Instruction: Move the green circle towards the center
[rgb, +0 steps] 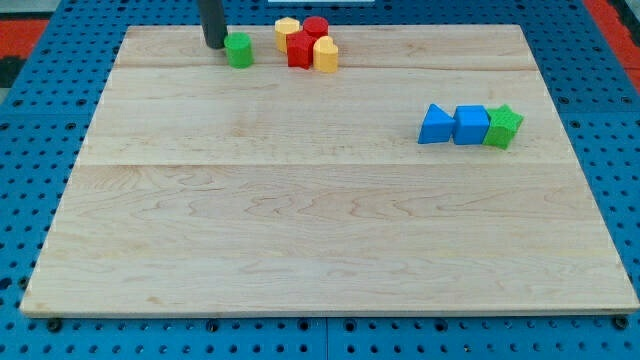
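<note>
The green circle (238, 49) is a short green cylinder near the view's top edge of the wooden board (320, 240), left of the middle. My tip (214, 45) is the lower end of a dark rod. It stands just left of the green circle, touching it or nearly so.
Right of the green circle lies a cluster: a yellow block (287, 31), a red cylinder (316, 27), a red block (300, 50) and a yellow block (326, 55). At the view's right stand a blue triangle (434, 125), a blue cube (471, 125) and a green star-like block (504, 127) in a row.
</note>
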